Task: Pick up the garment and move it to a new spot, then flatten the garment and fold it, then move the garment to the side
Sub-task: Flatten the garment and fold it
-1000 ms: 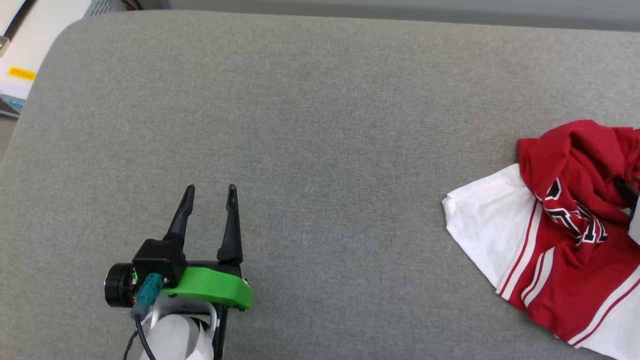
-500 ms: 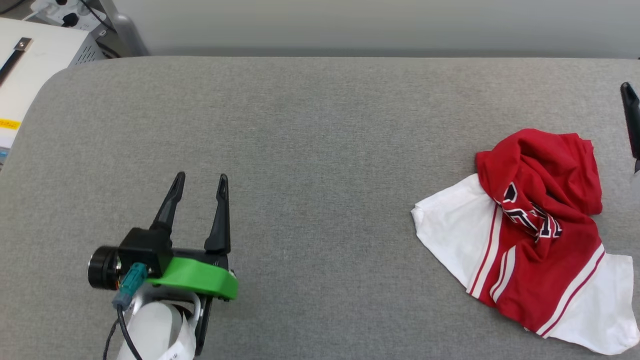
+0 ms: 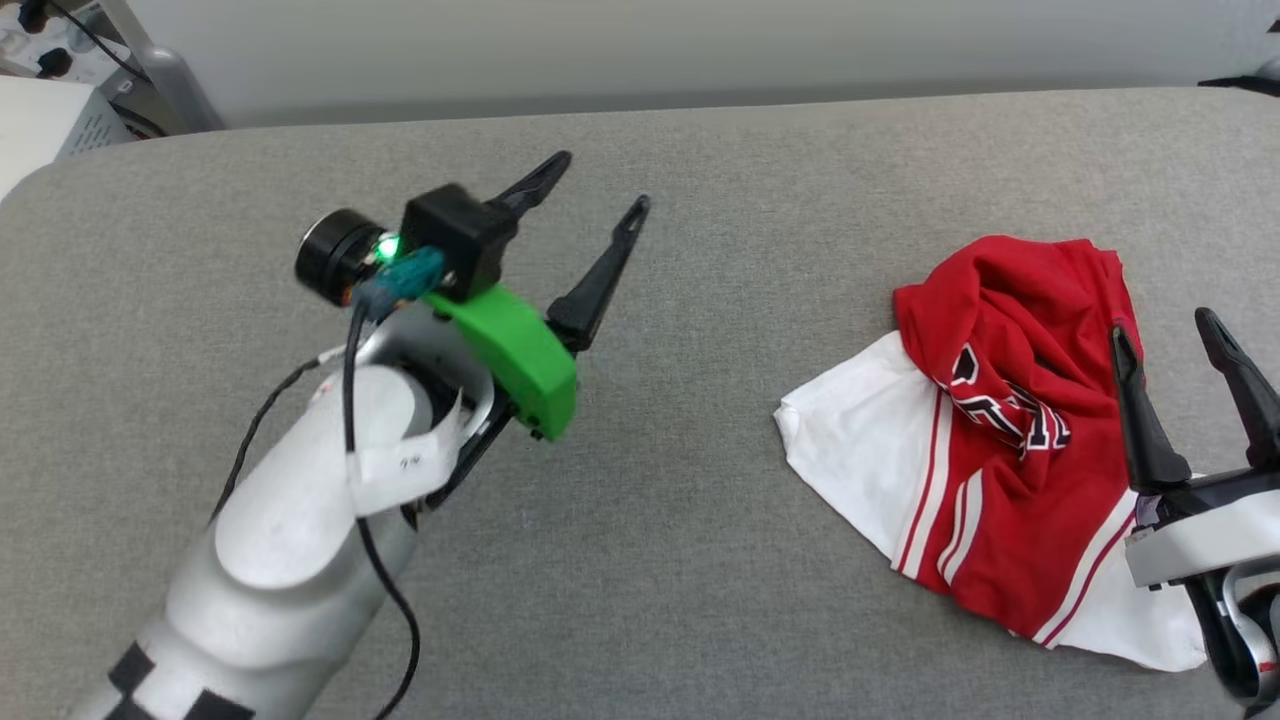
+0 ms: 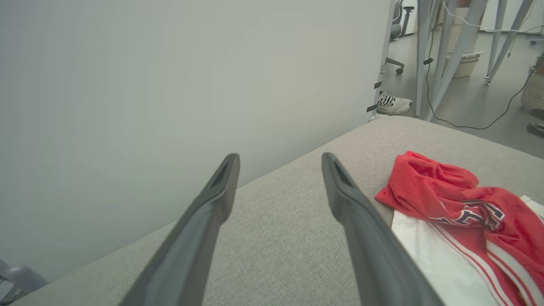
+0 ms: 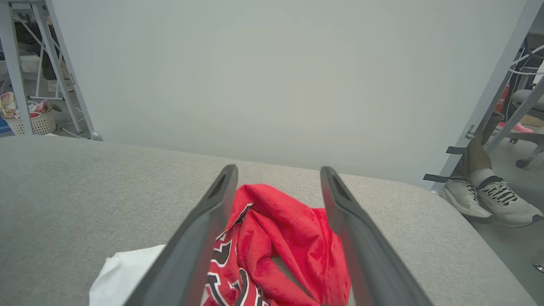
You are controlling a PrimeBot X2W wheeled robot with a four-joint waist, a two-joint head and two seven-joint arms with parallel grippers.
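The garment (image 3: 1010,420), a red jersey with white sleeves and striped trim, lies crumpled in a heap on the grey padded table (image 3: 700,300) at the right. Part of its black print faces up. My right gripper (image 3: 1165,335) hangs open well above the garment's right edge, holding nothing. From the right wrist view the red folds (image 5: 289,238) lie between and below the spread fingers. My left gripper (image 3: 600,185) is open and raised over the table's middle left, tilted toward the right. In the left wrist view the garment (image 4: 463,212) lies to the right of the spread fingers.
A pale wall runs along the table's far edge. White equipment (image 3: 50,120) with cables stands past the far left corner. Metal frame legs (image 4: 442,55) and a person's shoes (image 5: 488,195) stand on the floor beyond the table's right end.
My right gripper opened wider and rose near the garment's right edge. My left arm rose and swung toward the middle. The camera has also shifted.
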